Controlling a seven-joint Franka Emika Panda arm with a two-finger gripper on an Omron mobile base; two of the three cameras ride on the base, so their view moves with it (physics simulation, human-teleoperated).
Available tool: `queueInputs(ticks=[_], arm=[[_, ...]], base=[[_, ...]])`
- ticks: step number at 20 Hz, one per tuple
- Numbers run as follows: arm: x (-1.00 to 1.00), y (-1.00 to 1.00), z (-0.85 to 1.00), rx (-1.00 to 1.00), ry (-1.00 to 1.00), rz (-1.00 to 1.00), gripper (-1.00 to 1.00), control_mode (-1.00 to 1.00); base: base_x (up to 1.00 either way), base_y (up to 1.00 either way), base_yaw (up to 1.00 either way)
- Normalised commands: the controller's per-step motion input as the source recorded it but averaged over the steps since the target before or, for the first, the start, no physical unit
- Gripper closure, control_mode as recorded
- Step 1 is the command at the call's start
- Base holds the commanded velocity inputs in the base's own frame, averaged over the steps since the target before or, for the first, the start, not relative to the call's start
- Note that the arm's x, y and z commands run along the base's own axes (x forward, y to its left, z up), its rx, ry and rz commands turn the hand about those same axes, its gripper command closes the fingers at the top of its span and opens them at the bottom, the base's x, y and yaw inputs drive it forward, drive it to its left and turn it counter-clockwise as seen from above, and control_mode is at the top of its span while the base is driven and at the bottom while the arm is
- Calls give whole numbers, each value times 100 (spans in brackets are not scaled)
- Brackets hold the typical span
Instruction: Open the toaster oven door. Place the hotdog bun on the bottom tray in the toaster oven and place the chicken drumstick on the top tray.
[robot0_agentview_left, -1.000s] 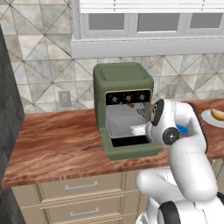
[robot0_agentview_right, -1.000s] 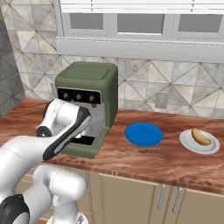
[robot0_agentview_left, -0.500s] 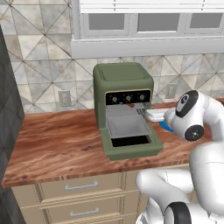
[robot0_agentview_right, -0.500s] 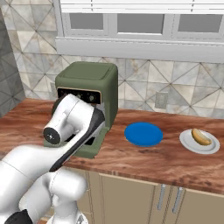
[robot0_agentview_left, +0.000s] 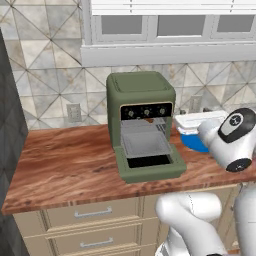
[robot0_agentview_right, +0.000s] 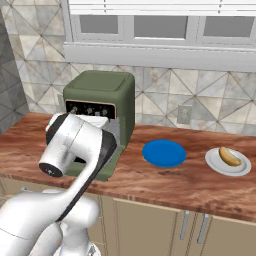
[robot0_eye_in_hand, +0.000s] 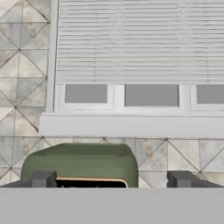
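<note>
Your gripper (robot0_eye_in_hand: 111, 179) is wide open and holds nothing, so pinch the soft, squishy bun (robot0_agentview_right: 229, 156) gently across its middle, at 3 o'clock from the oven (robot0_agentview_right: 102, 107).

Our arm is raised and bent, hand aimed level and forward; our gripper (robot0_eye_in_hand: 111, 179) stands wide apart, holding nothing.

The toaster oven (robot0_agentview_left: 141, 97), olive-green w/ rounded top & black knob strip, is sitting upright on the tabletop (robot0_agentview_left: 65, 165) against the tiled wall. The toaster oven door (robot0_agentview_left: 152, 168) is hanging fully open, lying flat out front. Inside, a grey tray (robot0_agentview_left: 146, 143) is showing. The hotdog bun (robot0_agentview_right: 229, 156) is resting on a white plate (robot0_agentview_right: 215, 164) well apart to the right, past a blue plate (robot0_agentview_right: 164, 153).
</note>
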Motion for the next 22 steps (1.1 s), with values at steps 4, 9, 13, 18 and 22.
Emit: queueInputs(ticks=[4,9,13,18,22], arm=[[-45,17,12,-16,2,0,-100,-100],[1,10,19,-22,25,0,-100,-100],[0,2,0,-5,1,0,-100,100],[0,0,0,0,0,0,-100,100],[0,0,0,0,0,0,-100,100]], base=[[0,0,0],[0,0,0],[0,3,0],[-2,-18,0],[0,-79,0]])
